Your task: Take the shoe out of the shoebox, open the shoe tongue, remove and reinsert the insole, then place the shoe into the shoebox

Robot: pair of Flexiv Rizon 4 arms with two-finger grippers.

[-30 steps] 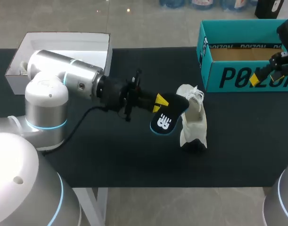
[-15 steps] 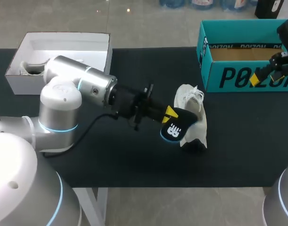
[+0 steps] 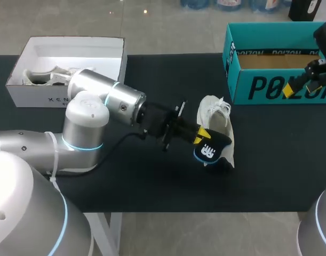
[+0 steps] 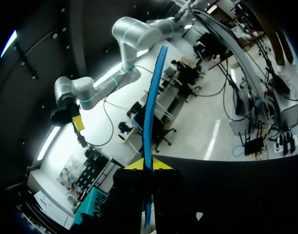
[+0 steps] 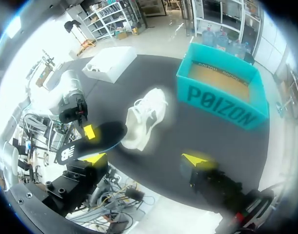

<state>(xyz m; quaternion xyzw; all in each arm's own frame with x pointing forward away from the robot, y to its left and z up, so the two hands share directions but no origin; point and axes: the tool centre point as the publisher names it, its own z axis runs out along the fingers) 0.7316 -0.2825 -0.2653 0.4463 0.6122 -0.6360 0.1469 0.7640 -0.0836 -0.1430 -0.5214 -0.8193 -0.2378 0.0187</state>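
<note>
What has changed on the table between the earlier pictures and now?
The left gripper, shut on the insole, carried it rightward and toward the table's near edge, to the near end of the white shoe. The shoe, the teal shoebox and the open right gripper stayed in place.

— What do you see around me?
— A black table top fills the middle of the frame, running across it from side to side.
— And beyond my table?
— Grey glossy floor along the upper edge, with a small bright glint of light at upper middle. More of that floor shows along the lower edge, and a white table leg stands at lower left.
</note>
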